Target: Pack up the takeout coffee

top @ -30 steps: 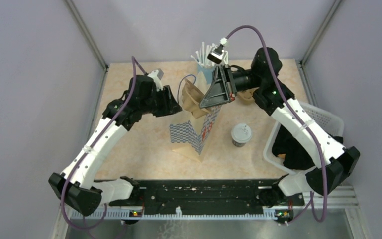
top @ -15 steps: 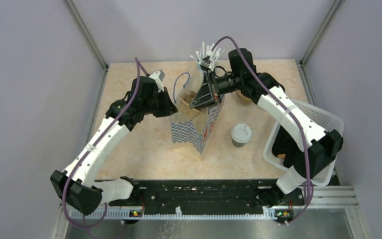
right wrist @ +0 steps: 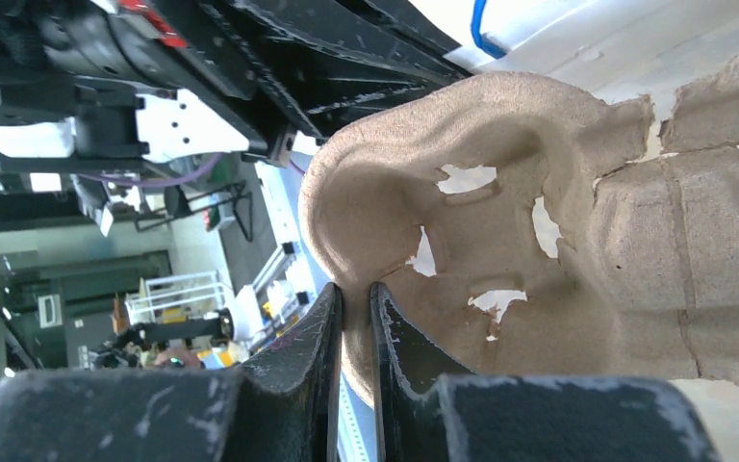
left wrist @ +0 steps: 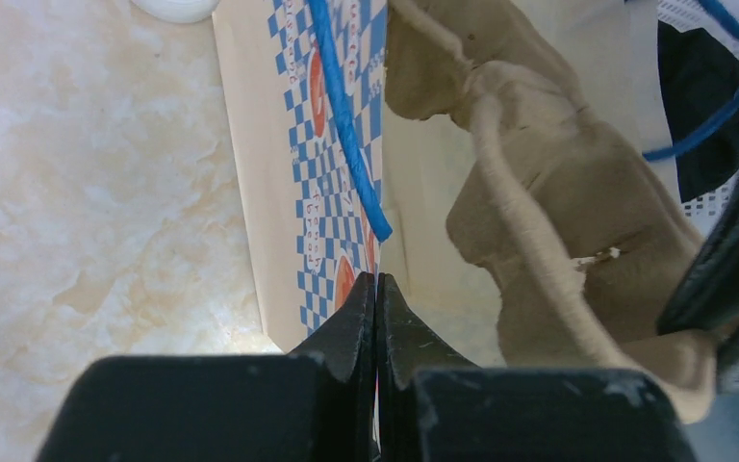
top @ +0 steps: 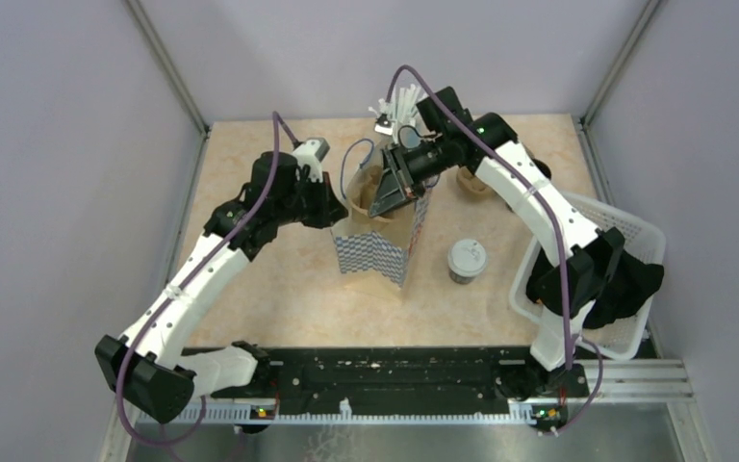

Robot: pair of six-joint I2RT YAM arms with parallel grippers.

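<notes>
Right tool (right wrist: 356,289) has lowered its pinched tray (right wrist: 539,241) to the bag (top: 375,255); left tool (left wrist: 376,279) has closed, seemingly on the bag's rim, clear only from its wrist; coffee (top: 467,261) stands on the tabletop (top: 298,289), right of the bag

Even, diffuse overhead light; soft shadows; top view sharp; wrist foregrounds blurred.
</notes>
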